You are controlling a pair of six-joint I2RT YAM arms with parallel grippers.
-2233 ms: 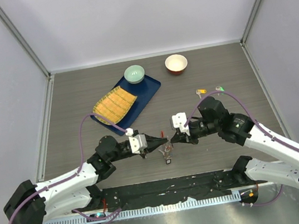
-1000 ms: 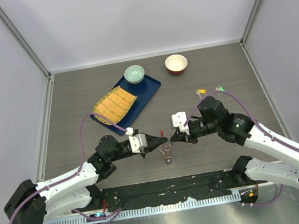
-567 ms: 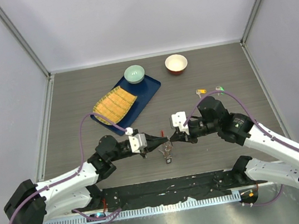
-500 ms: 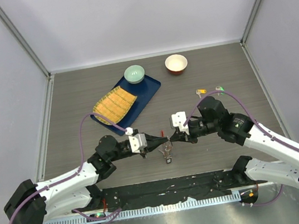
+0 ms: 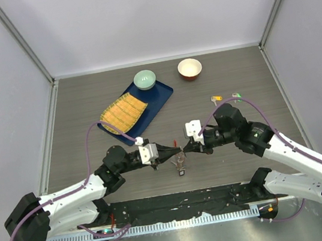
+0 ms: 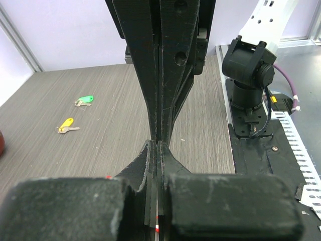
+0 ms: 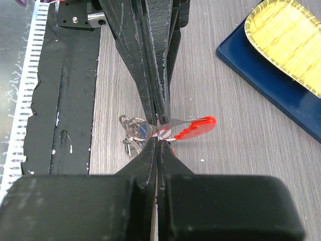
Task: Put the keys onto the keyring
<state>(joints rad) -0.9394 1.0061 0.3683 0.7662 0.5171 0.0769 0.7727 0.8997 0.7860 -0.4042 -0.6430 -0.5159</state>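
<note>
Right claw point(image 7: 158, 141) fully closed, tips pinching keyring point(image 7: 191, 127) at its silver ring. Left claw point(image 7: 159, 117) closed on same spot, tip-to-tip. Keyring's red piece has its long axis crosswise to claws, pointing toward blue tray point(image 7: 261, 75). Yellow key point(image 5: 216, 97) and green key point(image 5: 236, 94) lie on surface point(image 5: 80, 108), close together.

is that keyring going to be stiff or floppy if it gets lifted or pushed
Probably floppy: the keyring is a red piece joined to loose silver rings, so the parts should dangle and swing. Likely light, since it looks like thin metal. Pushed on the table, it would more likely slide and bunch than roll.
</note>
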